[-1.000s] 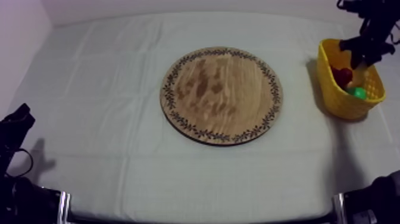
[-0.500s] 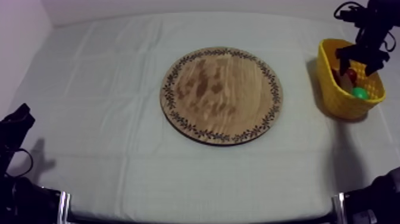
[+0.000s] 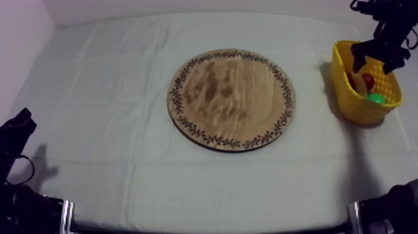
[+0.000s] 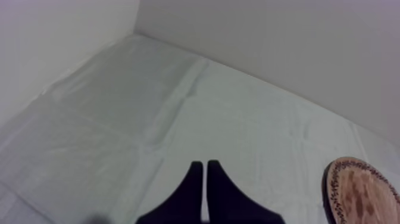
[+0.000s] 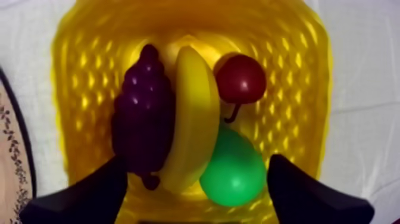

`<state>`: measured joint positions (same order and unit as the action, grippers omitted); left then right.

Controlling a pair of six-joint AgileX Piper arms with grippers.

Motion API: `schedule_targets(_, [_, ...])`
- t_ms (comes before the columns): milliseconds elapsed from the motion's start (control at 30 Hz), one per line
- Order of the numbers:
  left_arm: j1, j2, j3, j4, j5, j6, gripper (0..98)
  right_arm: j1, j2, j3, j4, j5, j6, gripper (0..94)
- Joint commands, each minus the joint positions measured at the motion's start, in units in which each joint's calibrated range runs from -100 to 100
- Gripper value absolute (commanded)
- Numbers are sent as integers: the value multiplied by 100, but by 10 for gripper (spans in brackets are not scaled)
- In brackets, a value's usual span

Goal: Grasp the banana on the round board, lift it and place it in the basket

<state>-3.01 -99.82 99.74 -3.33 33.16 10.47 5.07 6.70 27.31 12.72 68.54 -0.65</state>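
The banana [image 5: 193, 119] lies inside the yellow basket [image 5: 89, 71], between a dark bunch of grapes [image 5: 144, 119] and a small red fruit [image 5: 241, 77], with a green pear [image 5: 233, 170] against its lower end. My right gripper [image 5: 197, 164] hangs just above the basket [image 3: 364, 93], open, its fingers wide apart and touching no fruit. Seen from above, the right gripper [image 3: 377, 61] is over the basket at the table's right edge. The round wooden board [image 3: 230, 99] is bare. My left gripper [image 4: 205, 173] is shut on nothing.
The left gripper [image 3: 15, 134] rests low at the table's left side, far from the board. The board's patterned rim [image 4: 363, 190] lies to the right of it. The basket stands close to the table's right edge, a gap of cloth between it and the board.
My right gripper's fingers have spread wide apart over the basket and stand about as high as before. The banana now lies loose in the basket. The left arm has not moved.
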Motion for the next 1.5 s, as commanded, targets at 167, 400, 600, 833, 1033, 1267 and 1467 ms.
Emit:
schedule_targets(167, [1,0,3,3,-1,0,1,-46,-1169,505,-204,-58,175,675])
schedule_targets(400, [1,0,3,3,-1,0,1,-173,-2578,1554,-256,-266,168,561])
schedule_targets(600, [1,0,3,3,-1,0,1,-261,-3768,2426,-285,-599,128,413])
schedule_targets(833, [1,0,3,3,-1,0,1,-363,-5267,3513,-388,-1016,254,248])
schedule_targets(1033, [1,0,3,3,-1,0,1,-423,-6679,4596,-464,-1437,368,136])
schedule_targets(1267, [1,0,3,3,-1,0,1,-404,-8258,5813,-751,-1904,866,30])
schedule_targets(1467, [1,0,3,3,-1,0,1,-371,-9203,6383,-1095,-2004,1371,8])
